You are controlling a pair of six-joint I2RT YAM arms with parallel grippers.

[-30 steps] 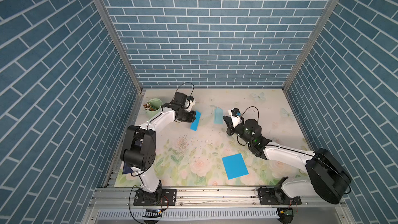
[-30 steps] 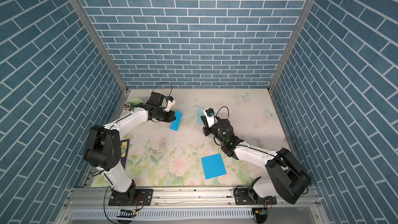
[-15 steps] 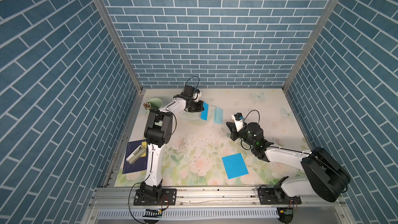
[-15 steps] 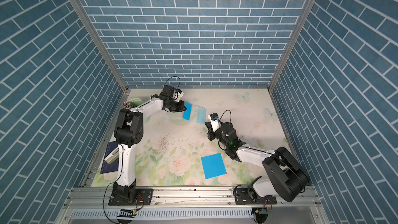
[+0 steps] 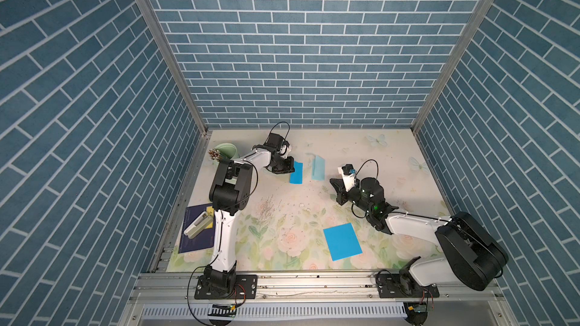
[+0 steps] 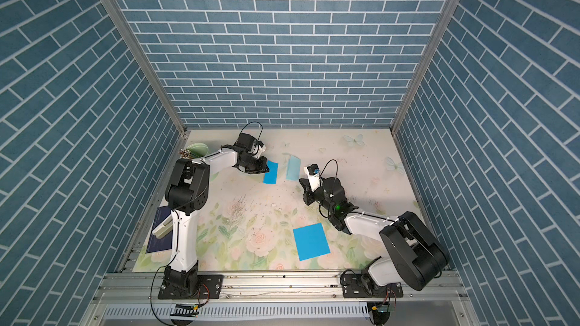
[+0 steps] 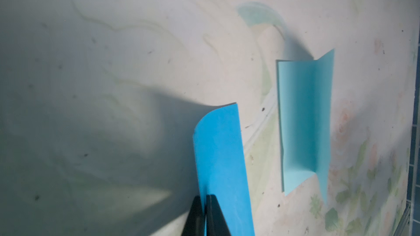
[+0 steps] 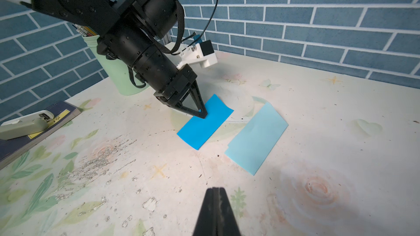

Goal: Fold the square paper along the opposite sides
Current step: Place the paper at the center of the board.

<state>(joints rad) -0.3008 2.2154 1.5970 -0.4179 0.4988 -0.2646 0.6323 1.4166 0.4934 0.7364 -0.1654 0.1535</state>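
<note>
The left pincer [image 7: 204,197] is clenched on the edge of a bright blue paper [image 7: 220,155], with a thin strip of the sheet showing between its two black fingers. This paper is folded in half into a narrow strip and lies at the back of the counter [image 5: 361,158], its doubled side rounded rather than pressed flat. In the right wrist view the pincer's tips [image 8: 203,116] come down onto the strip's long edge. Just beside it, not touching, lies a pale blue paper [image 5: 318,167], also folded, with one flap standing partly up. The right pincer [image 8: 216,189] is clenched on nothing and hovers above the counter, near the pale strip and apart from it. A flat blue square [image 6: 310,241] lies unfolded near the front. A green cup [image 5: 227,152] stands in the back left corner, and a stapler [image 5: 198,228] rests on a dark book [image 5: 196,243] at the left edge.
</note>
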